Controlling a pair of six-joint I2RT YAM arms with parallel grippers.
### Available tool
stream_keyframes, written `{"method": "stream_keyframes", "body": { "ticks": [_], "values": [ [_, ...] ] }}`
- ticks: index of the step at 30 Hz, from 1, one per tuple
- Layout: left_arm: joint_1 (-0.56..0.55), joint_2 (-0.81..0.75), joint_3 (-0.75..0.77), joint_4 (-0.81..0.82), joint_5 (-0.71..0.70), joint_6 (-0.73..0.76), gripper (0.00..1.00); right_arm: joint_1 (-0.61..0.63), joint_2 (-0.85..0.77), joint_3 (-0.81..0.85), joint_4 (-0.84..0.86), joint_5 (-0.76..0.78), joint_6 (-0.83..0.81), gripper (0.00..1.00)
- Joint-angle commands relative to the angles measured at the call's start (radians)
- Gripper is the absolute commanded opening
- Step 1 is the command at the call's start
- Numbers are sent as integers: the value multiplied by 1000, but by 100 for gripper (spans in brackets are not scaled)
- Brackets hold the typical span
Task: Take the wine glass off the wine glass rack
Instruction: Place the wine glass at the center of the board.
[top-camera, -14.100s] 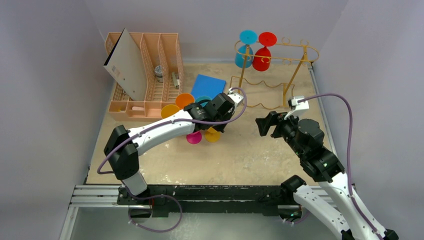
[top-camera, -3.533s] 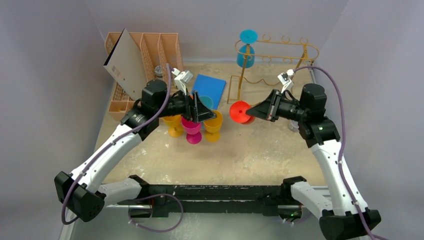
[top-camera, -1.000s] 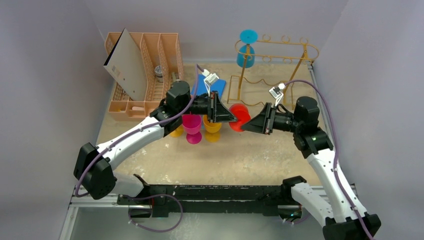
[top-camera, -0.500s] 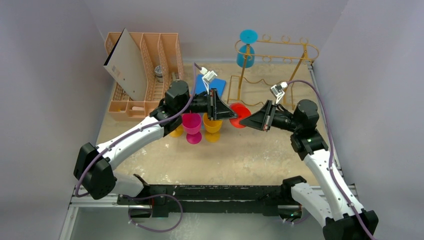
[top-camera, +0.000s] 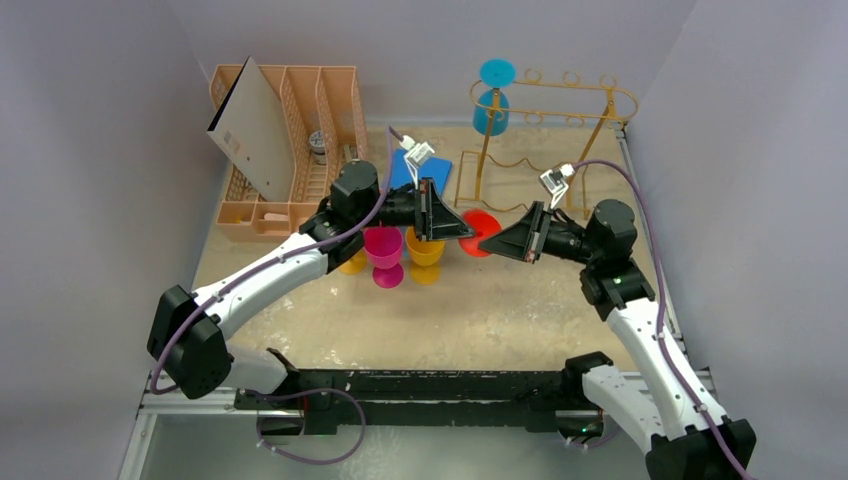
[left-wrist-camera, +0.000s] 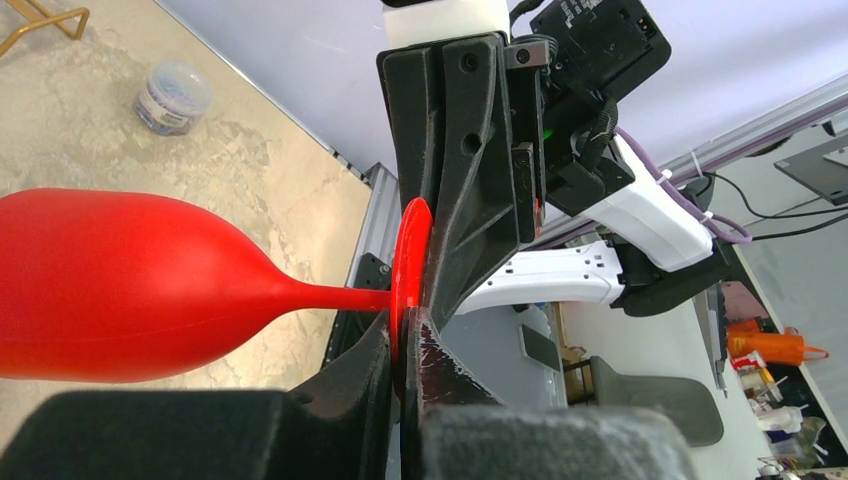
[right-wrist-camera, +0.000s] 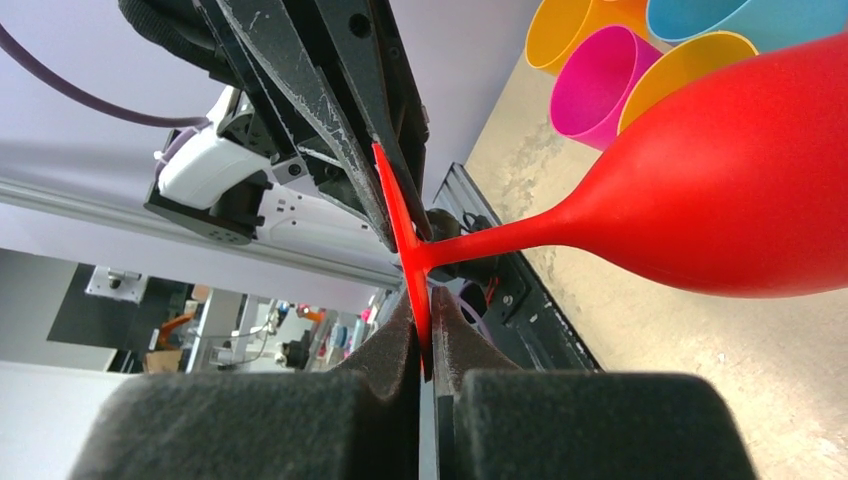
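A red wine glass hangs upside down in the air over the middle of the table, off the gold wire wine glass rack at the back right. My left gripper is shut on the rim of its round foot, with the bowl hanging below. My right gripper is shut on the opposite edge of the same foot. In the left wrist view my left gripper faces the right fingers. In the right wrist view my right gripper faces the left fingers. A blue wine glass hangs upside down on the rack.
A magenta cup and orange cups stand under the left arm. A peach file organizer with a leaning board stands at the back left, a blue pad beside it. A small jar sits near the right edge.
My right gripper's jaws have closed onto the foot of the red glass, and that arm has moved sideways and slightly up. The left gripper has newly gripped the red glass and moved well up.
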Motion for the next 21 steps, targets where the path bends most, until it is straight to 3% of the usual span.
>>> {"method": "stream_keyframes", "body": {
  "ticks": [1,10,21],
  "values": [
    [-7,-26,33,3,51,51,4,2,0,1,49,-11,-30,0],
    [-8,-39,45,-38,45,73,41,2,-83,-19,46,-3,-240,0],
    [-7,-104,46,-147,-13,145,62,4,-112,-98,209,-123,-333,0]
  ]
}}
